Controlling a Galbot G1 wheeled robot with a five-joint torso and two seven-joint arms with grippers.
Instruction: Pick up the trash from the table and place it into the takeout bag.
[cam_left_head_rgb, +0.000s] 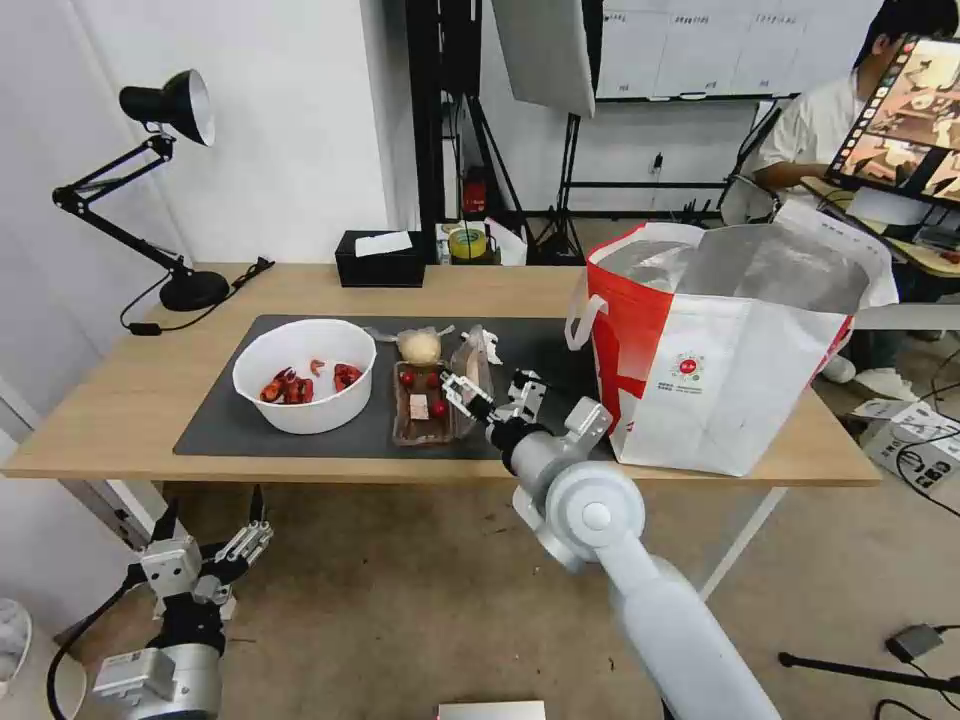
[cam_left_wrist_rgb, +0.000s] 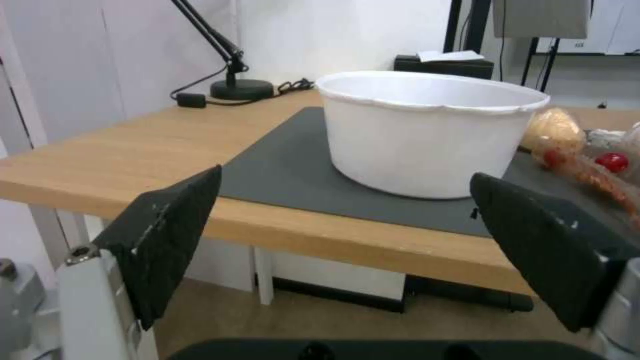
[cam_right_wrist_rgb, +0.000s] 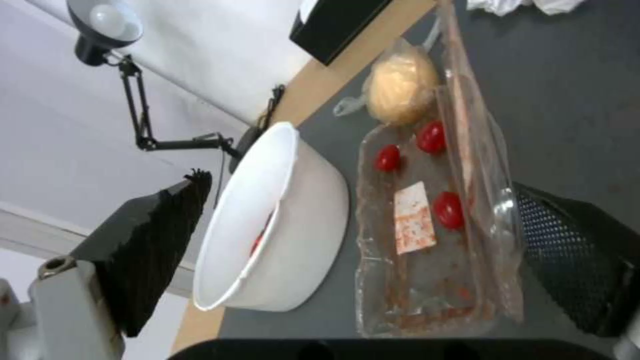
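Reaching over the near edge of the table (cam_left_head_rgb: 120, 400), the right gripper (cam_left_head_rgb: 495, 392) hovers with its jaws spread wide just above the dark grey mat (cam_left_head_rgb: 225, 420), beside the clear plastic clamshell tray (cam_left_head_rgb: 420, 405); nothing is held between its fingers. In the right wrist view the tray (cam_right_wrist_rgb: 427, 240) lies between the two black finger pads (cam_right_wrist_rgb: 573, 260), with three cherry tomatoes (cam_right_wrist_rgb: 448, 210) and a small stained white label (cam_right_wrist_rgb: 413, 217) inside it, and its hinged lid stands up along one side. The white round bowl (cam_left_head_rgb: 303, 375), with red shellfish scraps (cam_left_head_rgb: 290, 387) in it, sits on the mat just beside the tray on the robot's left. At the tray's far end rests the clear bag with a pale yellowish lump (cam_left_head_rgb: 420, 346), and a small crumpled white tissue (cam_left_head_rgb: 490, 345) lies on the mat near it. The takeout bag (cam_left_head_rgb: 730, 360) stands upright and open on the table's right part, its silver lining showing. The left gripper (cam_left_head_rgb: 205, 545) is held in front of the near table edge, a little higher than the tabletop, jaws wide apart and empty; its wrist view looks across the tabletop at the bowl (cam_left_wrist_rgb: 427, 135). A black tissue box (cam_left_head_rgb: 380, 258) and a black desk lamp (cam_left_head_rgb: 165, 190) stand along the far side.
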